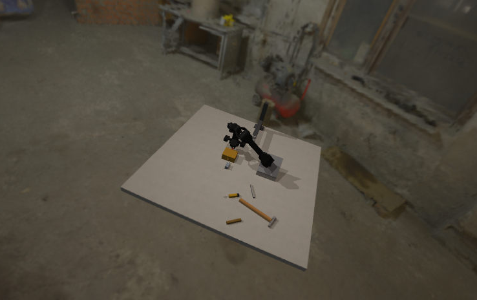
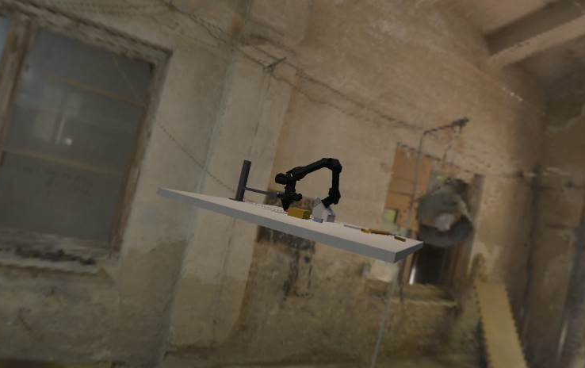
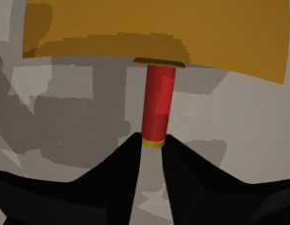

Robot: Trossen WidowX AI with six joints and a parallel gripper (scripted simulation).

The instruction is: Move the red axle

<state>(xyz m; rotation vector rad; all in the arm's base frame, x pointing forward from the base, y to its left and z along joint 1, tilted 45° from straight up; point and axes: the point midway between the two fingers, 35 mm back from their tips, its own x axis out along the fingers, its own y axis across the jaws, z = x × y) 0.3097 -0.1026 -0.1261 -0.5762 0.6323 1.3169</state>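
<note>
Wrist view: beside the beam, the jaws, nearly closed, grip the axle (tip only); skewed pulling could drag the beam.

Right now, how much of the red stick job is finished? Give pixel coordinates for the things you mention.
Done: the jaws grip the red axle's (image 3: 159,103) yellow tip. Happening: it sticks out of the orange block (image 3: 156,28) (image 1: 229,154) (image 2: 298,212). Left: free it fully, set it in the V-blocks, open, back away.
</note>
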